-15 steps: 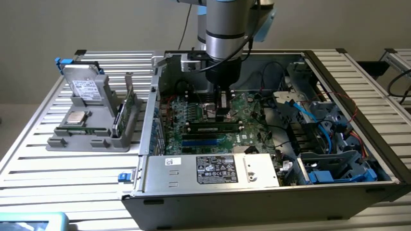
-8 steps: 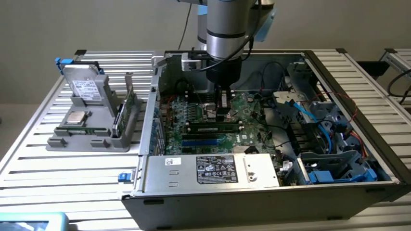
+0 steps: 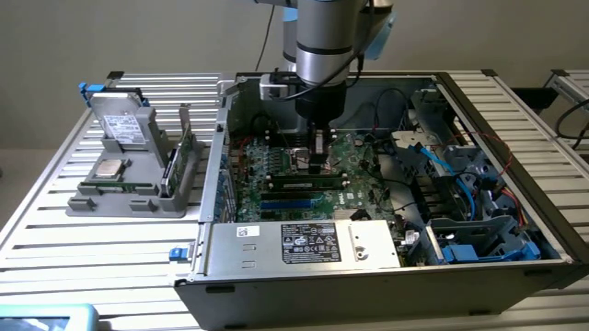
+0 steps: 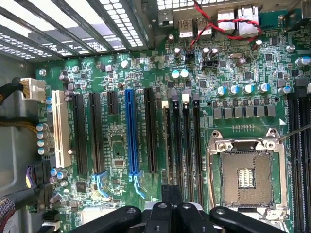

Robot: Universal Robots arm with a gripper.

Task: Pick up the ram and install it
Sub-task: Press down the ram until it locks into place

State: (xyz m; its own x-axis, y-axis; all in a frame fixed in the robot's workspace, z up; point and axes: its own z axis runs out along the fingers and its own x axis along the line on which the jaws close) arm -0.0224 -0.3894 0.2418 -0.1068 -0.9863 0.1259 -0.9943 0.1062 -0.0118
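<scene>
Exterior view shows my gripper [image 3: 318, 160] low inside the open computer case [image 3: 276, 276], jaws closed, tip just above the ram [image 3: 308, 185] that lies along its slot on the motherboard [image 3: 276, 165]. Case walls stand near on both sides (cables [image 3: 442, 172] crowd the exterior view's right). Outside, a grey holder [image 3: 129, 200] is well apart.
</scene>
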